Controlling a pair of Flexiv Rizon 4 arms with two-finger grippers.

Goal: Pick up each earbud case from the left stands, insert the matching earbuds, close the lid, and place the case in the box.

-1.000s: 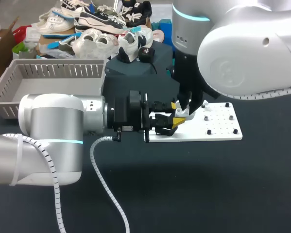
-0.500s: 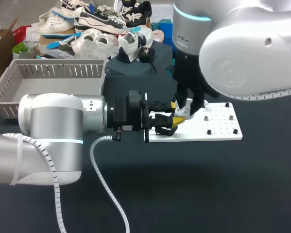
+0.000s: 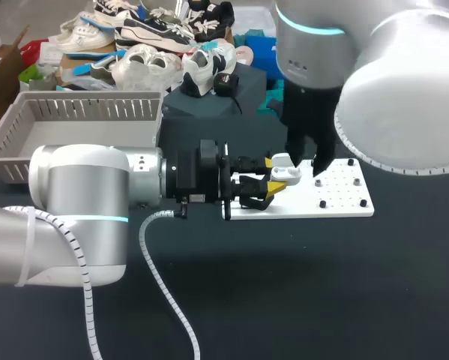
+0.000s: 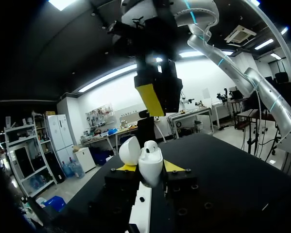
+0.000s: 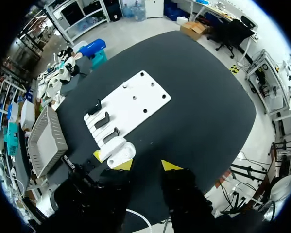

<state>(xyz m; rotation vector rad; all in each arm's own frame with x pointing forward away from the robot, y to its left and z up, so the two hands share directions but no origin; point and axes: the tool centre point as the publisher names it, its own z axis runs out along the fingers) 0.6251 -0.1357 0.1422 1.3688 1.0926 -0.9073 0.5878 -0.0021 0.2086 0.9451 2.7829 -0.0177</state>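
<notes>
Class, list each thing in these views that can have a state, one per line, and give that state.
earbud case: lid open, gripped from two sides.
left gripper: shut on the earbud case.
right gripper: open, holding nothing, above the earbud case.

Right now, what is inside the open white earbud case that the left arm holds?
One small white rounded piece, likely an earbud, pokes up from the white oval earbud case. Its hinged lid stands open. Anything deeper is hidden from view.
</notes>
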